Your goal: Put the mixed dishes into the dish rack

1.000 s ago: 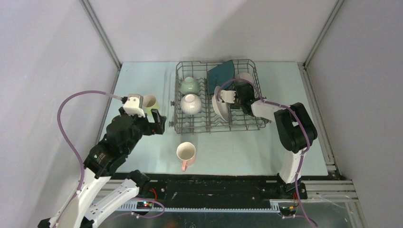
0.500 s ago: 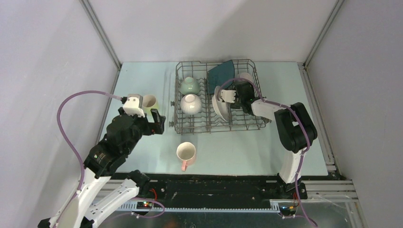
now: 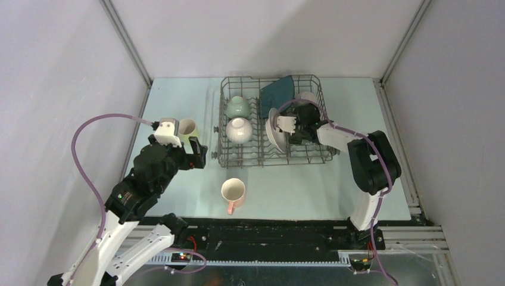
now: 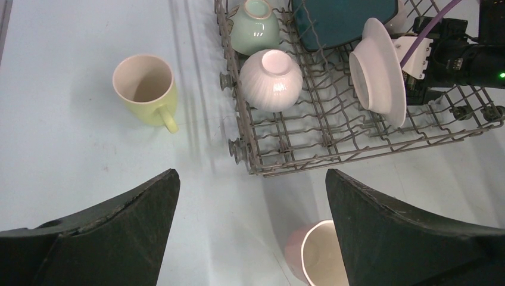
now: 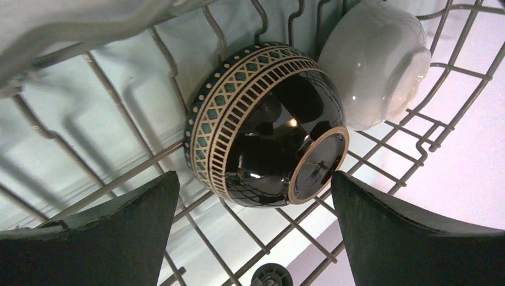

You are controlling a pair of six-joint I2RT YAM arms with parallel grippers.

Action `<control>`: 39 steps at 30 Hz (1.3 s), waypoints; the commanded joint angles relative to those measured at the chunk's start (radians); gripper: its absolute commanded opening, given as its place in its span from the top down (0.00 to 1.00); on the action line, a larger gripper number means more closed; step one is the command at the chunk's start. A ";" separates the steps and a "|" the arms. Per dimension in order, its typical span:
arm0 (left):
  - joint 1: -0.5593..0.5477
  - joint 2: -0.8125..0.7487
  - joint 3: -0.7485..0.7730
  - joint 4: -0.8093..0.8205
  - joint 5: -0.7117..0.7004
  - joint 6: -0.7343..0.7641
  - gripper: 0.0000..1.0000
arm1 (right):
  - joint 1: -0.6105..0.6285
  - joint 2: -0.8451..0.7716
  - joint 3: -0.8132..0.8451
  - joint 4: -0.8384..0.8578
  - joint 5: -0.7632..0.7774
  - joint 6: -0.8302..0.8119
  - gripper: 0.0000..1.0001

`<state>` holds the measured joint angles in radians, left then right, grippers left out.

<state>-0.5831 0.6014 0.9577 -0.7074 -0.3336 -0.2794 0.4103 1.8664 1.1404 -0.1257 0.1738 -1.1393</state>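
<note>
Dishes are mostly in the dish rack (image 3: 274, 162) now, which sits at the 12 o'clock end of the surface (image 3: 357, 179). The black bowl (image 5: 268, 125) lies on its side on the wires at the 3 o'clock end of the rack. A white bowl (image 5: 372, 62) is just beside it, at about 2 o'clock in the right wrist view. The right gripper (image 5: 254, 176) has its two fingers wide apart and holds nothing. The black bowl sits free in front of it. Since a second ago this arm has slid back a little toward 5 o'clock, and its elbow has swung out. I think that means the bowl has been let go and this arm is done with it. The white round plate (image 4: 381, 74) stands on its edge in the middle of the rack. The dark teal plate (image 3: 277, 90) leans at the 12 o'clock side. A pale green bowl (image 3: 237, 106) and another white bowl (image 3: 238, 129) sit upside down at the 9 o'clock end. Two mugs are not in yet. The pink mug (image 3: 233, 192) is on the surface at 6 o'clock from the rack, and the yellow-green mug (image 3: 188, 128) is at 9 o'clock. The left gripper (image 4: 251, 173) has not moved. It hangs with its fingers apart and empty, near both mugs, so one of them looks like the next job.
</note>
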 commanded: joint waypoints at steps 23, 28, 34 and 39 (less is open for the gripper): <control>0.004 0.062 -0.056 -0.020 0.159 -0.077 0.00 | 0.132 -0.538 -0.066 -0.018 0.141 0.600 0.01; 0.003 0.170 -0.083 -0.008 0.284 -0.093 0.00 | 0.279 -0.609 -0.127 -0.004 0.245 0.768 0.01; 0.002 0.272 -0.140 -0.045 0.385 -0.148 0.02 | 0.399 -0.688 -0.149 -0.035 0.491 1.134 0.00; -0.020 0.278 -0.212 -0.024 0.446 -0.197 0.09 | 0.350 -0.755 -0.171 -0.213 0.468 1.295 0.01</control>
<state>-0.5842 0.8894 0.7731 -0.7330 0.0330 -0.4213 0.7929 1.1820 0.9874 -0.2420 0.5686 -0.0662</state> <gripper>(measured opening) 0.937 0.993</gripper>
